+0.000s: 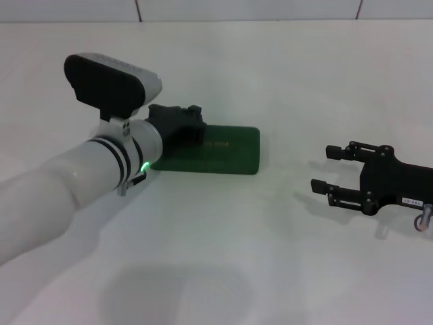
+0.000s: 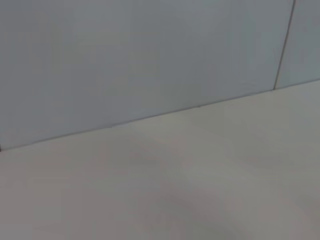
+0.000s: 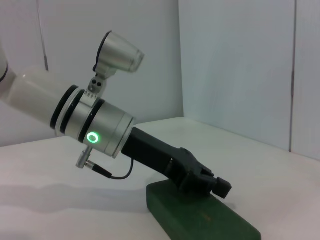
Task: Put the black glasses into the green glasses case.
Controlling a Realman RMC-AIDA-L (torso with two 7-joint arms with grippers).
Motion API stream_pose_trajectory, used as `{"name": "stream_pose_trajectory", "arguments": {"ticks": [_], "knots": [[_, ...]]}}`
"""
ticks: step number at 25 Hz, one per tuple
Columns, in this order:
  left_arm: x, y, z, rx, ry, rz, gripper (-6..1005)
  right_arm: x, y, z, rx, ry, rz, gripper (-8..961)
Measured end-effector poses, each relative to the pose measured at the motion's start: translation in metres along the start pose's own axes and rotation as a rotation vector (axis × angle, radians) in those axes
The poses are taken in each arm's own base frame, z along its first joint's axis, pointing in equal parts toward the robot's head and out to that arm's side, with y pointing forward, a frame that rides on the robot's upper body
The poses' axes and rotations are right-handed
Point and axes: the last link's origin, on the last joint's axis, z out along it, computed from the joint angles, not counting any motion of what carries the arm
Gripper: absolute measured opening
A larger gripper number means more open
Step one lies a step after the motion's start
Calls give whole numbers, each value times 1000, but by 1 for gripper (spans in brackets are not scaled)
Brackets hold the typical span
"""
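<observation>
The green glasses case (image 1: 226,152) lies closed and flat on the white table, its lid facing up; the right wrist view shows it as a dark green slab (image 3: 210,222). My left gripper (image 1: 193,125) is down on the left part of the lid, and its fingers (image 3: 218,186) look shut together with nothing between them. My right gripper (image 1: 321,168) is held open above the table to the right of the case, apart from it. The black glasses are out of view.
The white table (image 1: 223,257) runs back to a pale wall (image 1: 243,9). The left wrist view shows only the bare tabletop (image 2: 190,190) and the wall (image 2: 150,55). My left forearm (image 1: 67,183) slants in from the lower left.
</observation>
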Motion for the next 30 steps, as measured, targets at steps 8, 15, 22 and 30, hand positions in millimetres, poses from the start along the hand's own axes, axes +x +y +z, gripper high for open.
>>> {"name": "stream_pose_trajectory", "arguments": {"ticks": [8, 15, 22, 30], "knots": [[17, 7, -4, -36, 41, -39, 60, 0, -1, -1, 6, -3, 3, 686], [64, 0, -18, -315, -37, -220, 61, -1, 0, -1, 0, -5, 1, 686], [63, -36, -42, -656, 250, -309, 62, -3, -1, -1, -1, -12, -1, 686], [-6, -61, -63, -324, 503, 100, 63, -5, -6, -5, 50, -48, -4, 685]]}}
